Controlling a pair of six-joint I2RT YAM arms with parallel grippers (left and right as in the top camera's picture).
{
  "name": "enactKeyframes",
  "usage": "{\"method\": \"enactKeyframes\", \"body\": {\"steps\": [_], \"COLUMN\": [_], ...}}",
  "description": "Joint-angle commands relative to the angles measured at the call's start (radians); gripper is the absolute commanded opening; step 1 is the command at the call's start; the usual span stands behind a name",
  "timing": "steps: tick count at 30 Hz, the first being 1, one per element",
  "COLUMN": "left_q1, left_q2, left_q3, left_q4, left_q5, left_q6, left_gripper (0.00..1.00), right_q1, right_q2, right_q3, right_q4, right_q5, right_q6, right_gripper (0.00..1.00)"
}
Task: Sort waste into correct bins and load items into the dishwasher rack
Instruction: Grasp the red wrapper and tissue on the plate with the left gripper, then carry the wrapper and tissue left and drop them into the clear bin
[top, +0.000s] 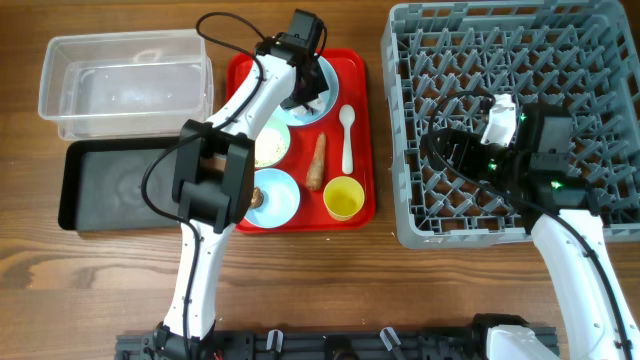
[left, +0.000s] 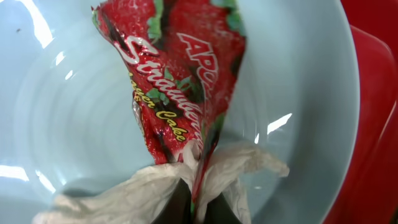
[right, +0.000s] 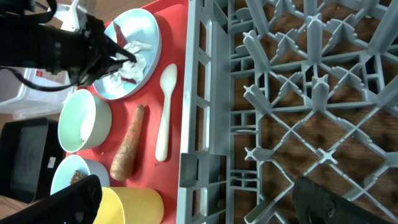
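So the left gripper (left: 193, 208) is down in the blue plate (left: 311, 74) at the back of the red tray (left: 373, 124). As far as I can tell it's pinched shut on the bottom end of the strawberry cake wrapper (left: 180, 81). The catch is the white tissue (left: 143, 190) is bunched right around the same spot, so I reckon some of it is caught in the pinch too. That's my worry: lift now and the tissue rides along half-held, then drops off somewhere between here and the clear tub (top: 125, 85) or black bin (top: 115, 185), maybe into one of the bowls it has to pass. Or both end up in one bin when they may belong apart. The hold is also only on the wrapper's end, and crinkly foil like that looks slippery, so it could slide out. The right gripper (right: 196, 193) is wide open with nothing in it, hanging over the rack (right: 298, 93) near the tray side.
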Motion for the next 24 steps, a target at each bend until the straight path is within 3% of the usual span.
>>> {"method": "enactKeyframes", "body": {"steps": [1, 7, 13, 17, 21, 24], "left_q1": [0.034, 0.114, 0.248, 0.357, 0.451, 0.496], "left_q2": [-0.148, -0.352, -0.407, -0.404, -0.398, -0.397], "left_q3": [0.009, 0.009, 0.008, 0.007, -0.037, -0.119], "left_q4": [-0.029, -0.116, -0.188, -0.219, -0.224, -0.174], "left_q5": [0.011, -0.086, -0.092, -0.103, -0.264, -0.289], "left_q6": [0.021, 0.043, 0.03, -0.014, -0.119, -0.171], "left_gripper": [0.04, 0.04, 0.04, 0.04, 0.04, 0.07], "right_q1": [0.006, 0.006, 0.006, 0.006, 0.006, 0.006], "right_q2": [0.005, 0.005, 0.005, 0.005, 0.005, 0.01], "right_q3": [0.018, 0.018, 0.018, 0.018, 0.018, 0.018], "right_q4": [0.005, 0.018, 0.023, 0.023, 0.022, 0.026], "right_q5": [0.006, 0.006, 0.005, 0.006, 0.005, 0.006], "right_q6": [0.013, 0.015, 0.015, 0.023, 0.03, 0.042], "right_gripper": [1.0, 1.0, 1.0, 1.0, 1.0, 1.0]}}
